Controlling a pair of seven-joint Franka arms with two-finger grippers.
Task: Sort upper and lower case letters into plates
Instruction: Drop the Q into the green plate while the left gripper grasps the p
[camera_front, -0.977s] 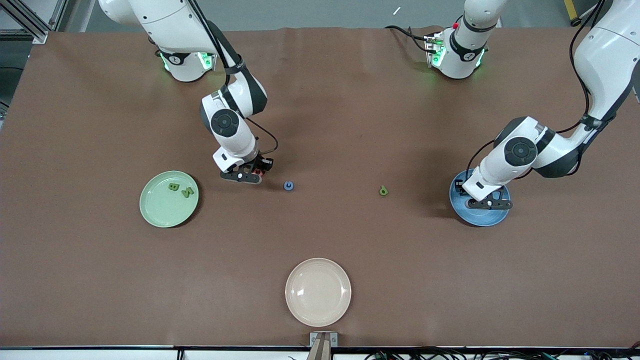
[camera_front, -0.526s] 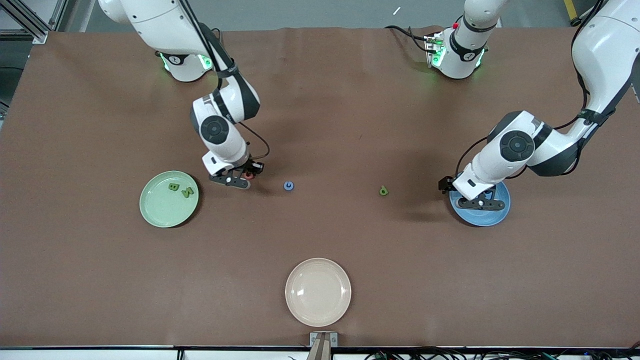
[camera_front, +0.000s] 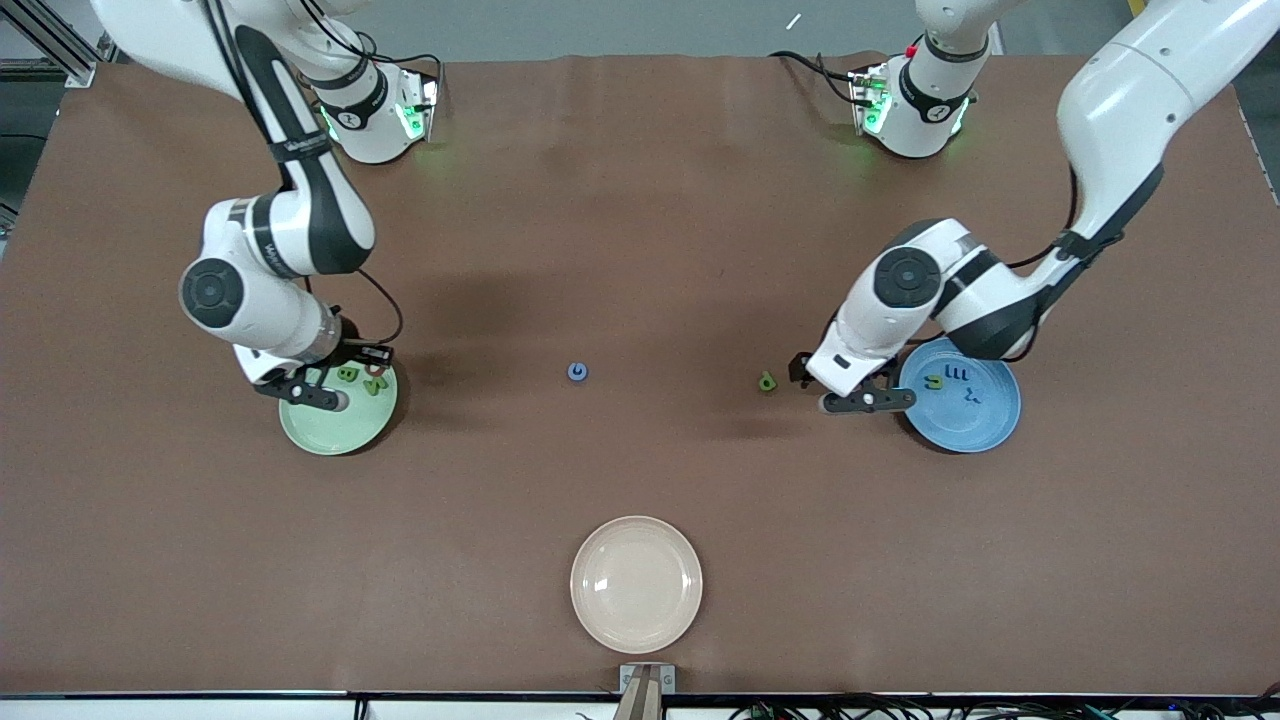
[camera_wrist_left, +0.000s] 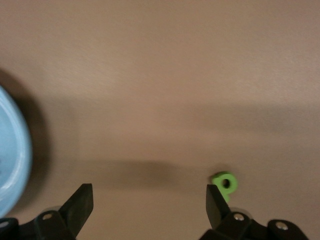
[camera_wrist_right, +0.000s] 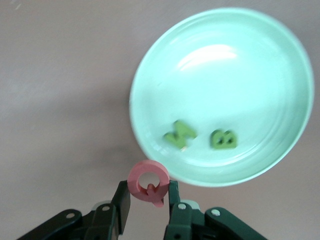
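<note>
My right gripper (camera_wrist_right: 148, 192) is shut on a red letter (camera_wrist_right: 148, 181) and hangs over the rim of the pale green plate (camera_front: 335, 425), at the right arm's end of the table (camera_front: 315, 390). Two green letters (camera_wrist_right: 180, 134) (camera_wrist_right: 223, 139) lie in that plate (camera_wrist_right: 240, 75). My left gripper (camera_front: 858, 400) stands open and empty over the bare table between a small green letter (camera_front: 767, 381) and the blue plate (camera_front: 985, 420). In the left wrist view that green letter (camera_wrist_left: 224, 183) shows just beside one fingertip (camera_wrist_left: 215, 199). The blue plate holds a green letter (camera_front: 934, 381) and blue letters (camera_front: 958, 373). A blue letter (camera_front: 577, 372) lies mid-table.
A cream-white plate (camera_front: 636, 584) sits near the table's front edge, nearer to the front camera than the blue letter. Both arm bases stand along the table's back edge. The blue plate's rim (camera_wrist_left: 12, 165) shows at the edge of the left wrist view.
The right arm has carried the red letter from mid-table to the green plate's rim. The left gripper has opened and moved off the blue plate toward the loose green letter.
</note>
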